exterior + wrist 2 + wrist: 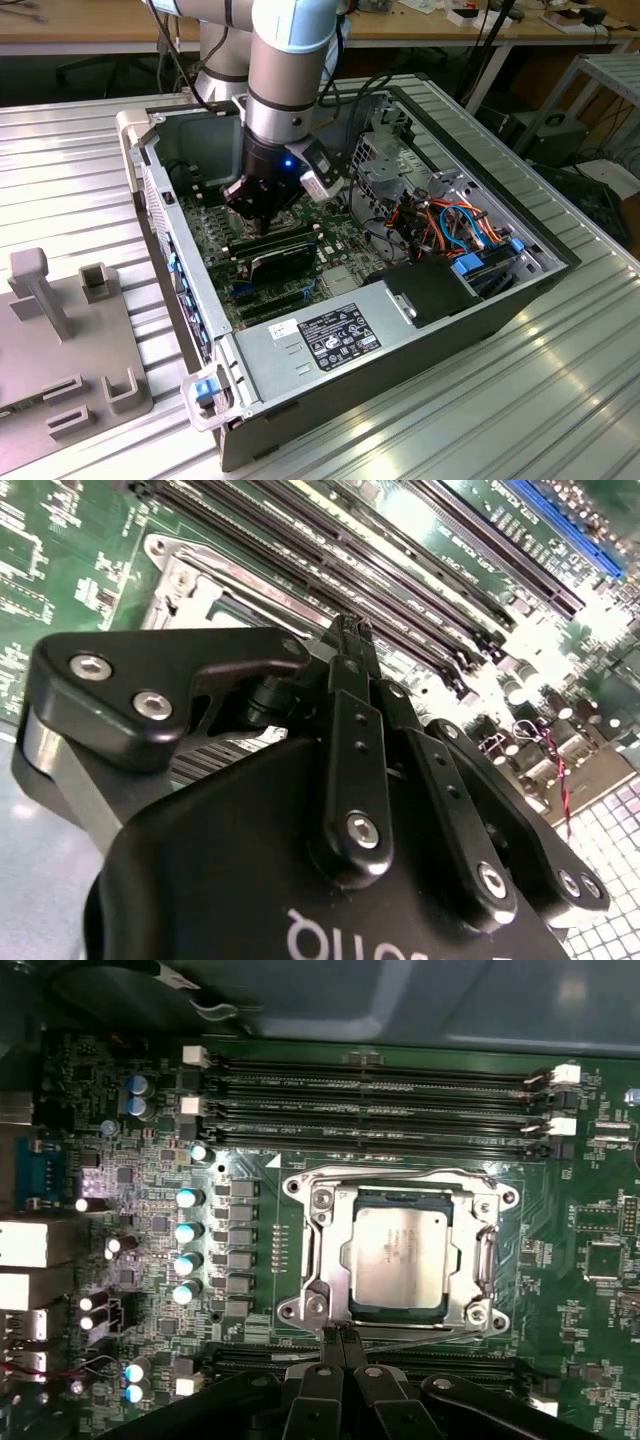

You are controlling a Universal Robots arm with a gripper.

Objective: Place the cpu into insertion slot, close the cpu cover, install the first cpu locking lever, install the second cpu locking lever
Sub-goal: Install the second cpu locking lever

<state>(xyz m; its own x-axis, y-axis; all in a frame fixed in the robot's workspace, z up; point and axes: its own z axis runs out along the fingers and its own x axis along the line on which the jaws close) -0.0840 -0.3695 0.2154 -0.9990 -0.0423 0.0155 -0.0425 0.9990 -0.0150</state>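
In the first wrist view the cpu, a silver-grey square chip, lies flat in the insertion slot on the green board. The cpu cover lies down over the chip's edges, its cut-out showing the metal face. A thin lever rod runs along the socket edge nearest my gripper. My black fingers are shut together, with their tips at that edge of the socket. In the second wrist view my gripper points down beside the socket's metal rim. In the exterior view my gripper reaches into the open computer case.
Long black memory slots run on the far side of the socket, and more lie under my fingers. Case walls surround the board. Coloured cables and the power supply sit at the exterior view's right, a grey fixture at its left.
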